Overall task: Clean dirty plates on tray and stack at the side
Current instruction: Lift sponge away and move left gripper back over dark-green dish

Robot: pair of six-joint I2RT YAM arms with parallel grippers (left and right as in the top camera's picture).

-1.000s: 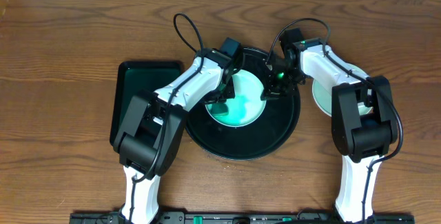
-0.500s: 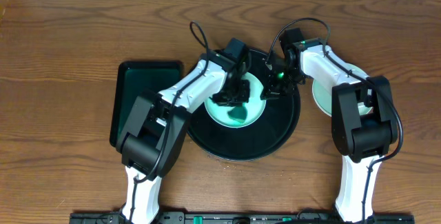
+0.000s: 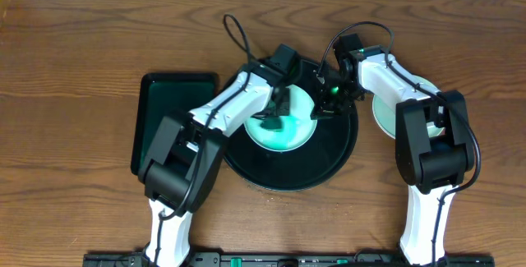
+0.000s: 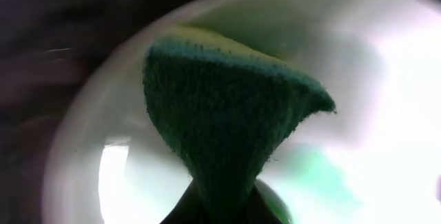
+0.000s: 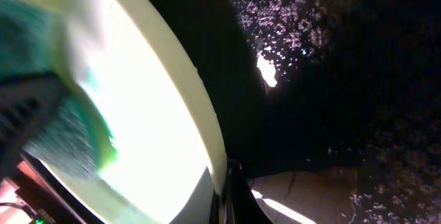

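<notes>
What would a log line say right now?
left end effector: shut on sponge | sponge: on plate in round tray | right end effector: shut on plate rim

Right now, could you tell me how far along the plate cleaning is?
Done: a pale plate sits on the table right of the round black tray; whether more lie under it, I cannot tell. In hand: the left gripper, shut on a green sponge, presses on the mint plate on the tray while the right gripper pinches its rim. Left: its teal smear, then stacking.

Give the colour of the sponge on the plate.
The sponge is dark green with a yellowish edge; clearest in left wrist view.
</notes>
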